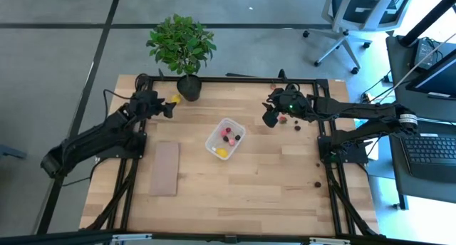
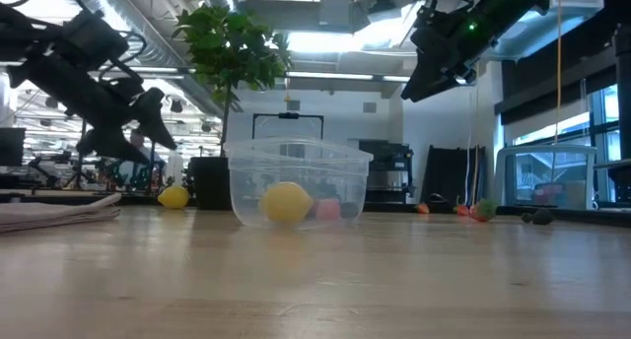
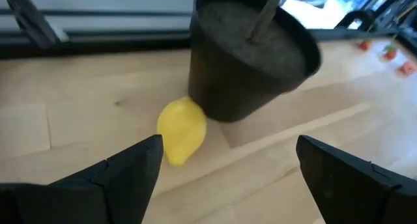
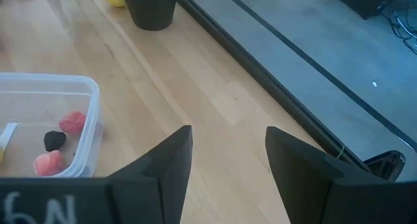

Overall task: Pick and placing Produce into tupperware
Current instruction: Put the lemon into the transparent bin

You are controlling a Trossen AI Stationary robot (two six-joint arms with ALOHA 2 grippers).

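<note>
The clear tupperware (image 1: 225, 138) stands mid-table and holds a yellow piece (image 2: 286, 201), pink pieces (image 4: 73, 120) and a dark one (image 4: 55, 140). A yellow lemon (image 3: 181, 129) lies on the table against the black plant pot (image 3: 251, 55). My left gripper (image 1: 167, 108) is open and empty, above the table just short of that lemon, which shows ahead between its fingers (image 3: 228, 165). My right gripper (image 1: 271, 115) is open and empty, raised to the right of the tub (image 2: 424, 78). A red piece (image 1: 283, 119) and a dark piece (image 1: 298, 127) lie near it.
A folded tan cloth (image 1: 165, 168) lies at the table's left. The leafy potted plant (image 1: 181, 44) stands at the far edge. Another dark piece (image 1: 318, 183) lies near the right edge. Small red and orange pieces (image 2: 471, 210) lie at the far right.
</note>
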